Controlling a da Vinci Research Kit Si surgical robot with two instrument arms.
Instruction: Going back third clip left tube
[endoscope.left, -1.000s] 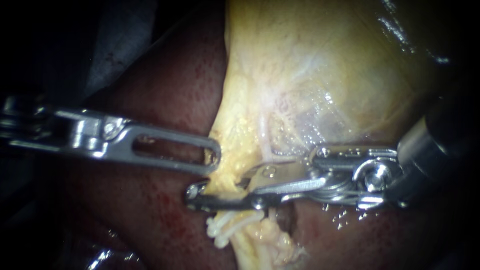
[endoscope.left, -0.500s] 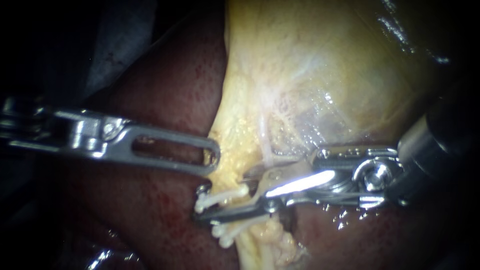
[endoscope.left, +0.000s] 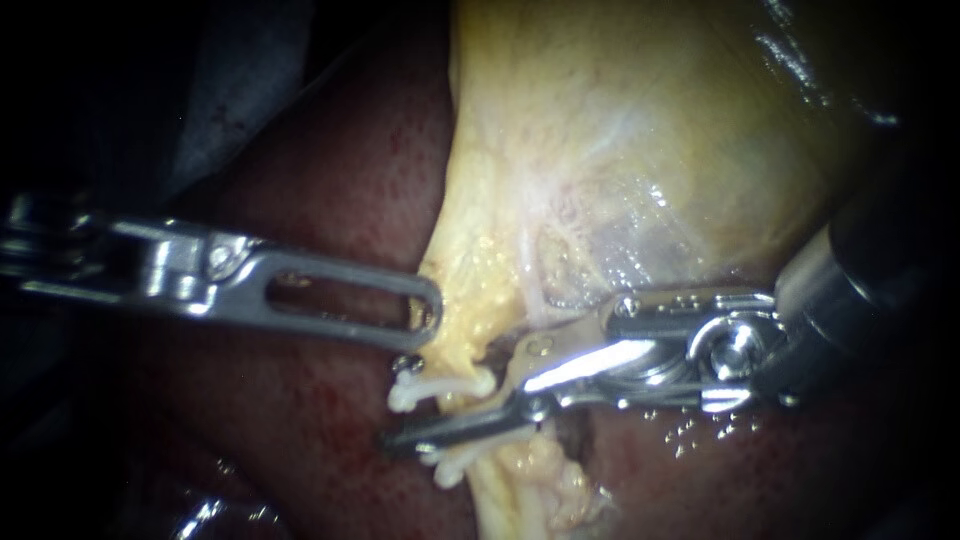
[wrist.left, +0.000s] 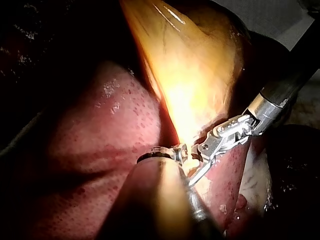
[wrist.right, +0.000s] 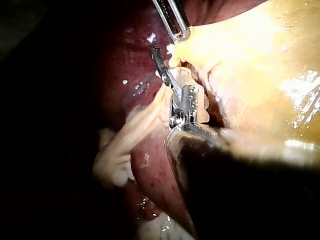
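Clip (endoscope.left: 440, 385) — white, we see it clamped across the tube (endoscope.left: 463, 352) just under the gallbladder (endoscope.left: 620, 130). It lies crosswise between the spread jaws of the right instrument (endoscope.left: 455, 410), which grip nothing. The lower jaw sits between this clip and more white clips (endoscope.left: 448, 468) farther down the tube. Left instrument (endoscope.left: 425, 315) comes in flat from the other side — we read its jaws as clenched on the gallbladder's edge, just above the clip. Dark red liver (endoscope.left: 330, 180) lies behind and below all of it.
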